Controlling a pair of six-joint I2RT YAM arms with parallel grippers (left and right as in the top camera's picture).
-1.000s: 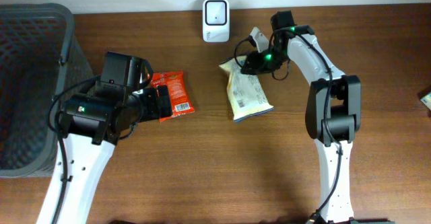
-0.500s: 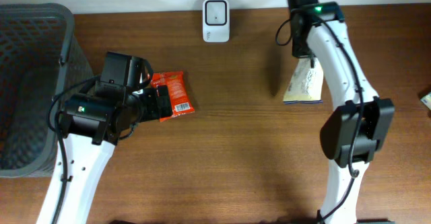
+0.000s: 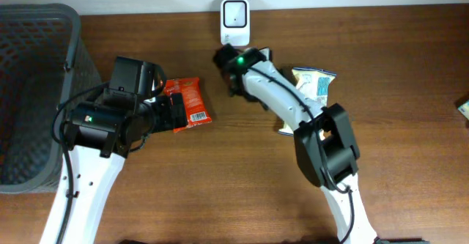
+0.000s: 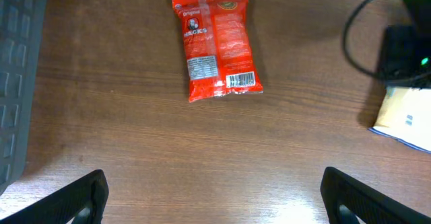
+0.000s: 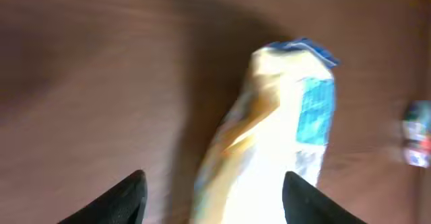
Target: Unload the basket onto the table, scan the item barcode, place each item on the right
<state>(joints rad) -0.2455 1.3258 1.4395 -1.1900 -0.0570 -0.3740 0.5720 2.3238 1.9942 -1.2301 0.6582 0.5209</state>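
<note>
Red snack packet [image 4: 215, 52] is lying flat on the wooden surface [image 4: 202, 143], its white barcode [image 4: 241, 81] facing up at one corner. The left gripper [image 4: 214, 175] is hovering beside the packet with its jaws spread fully wide, grasping nothing. At the far edge of the surface, a white barcode scanner [image 3: 235, 12] is standing well apart from the packet. The right arm [image 3: 282, 101] is reaching leftward across the middle with its wrist near the scanner. It is crossing over a cream-and-blue snack bag [image 3: 314, 81] that is lying right of centre. The right gripper [image 5: 214, 177] is showing its jaws parted in a blurred wrist view, with the bag lying beyond them and not clamped. A dark mesh basket [image 3: 37, 90] is sitting at the left edge of the surface.
</note>
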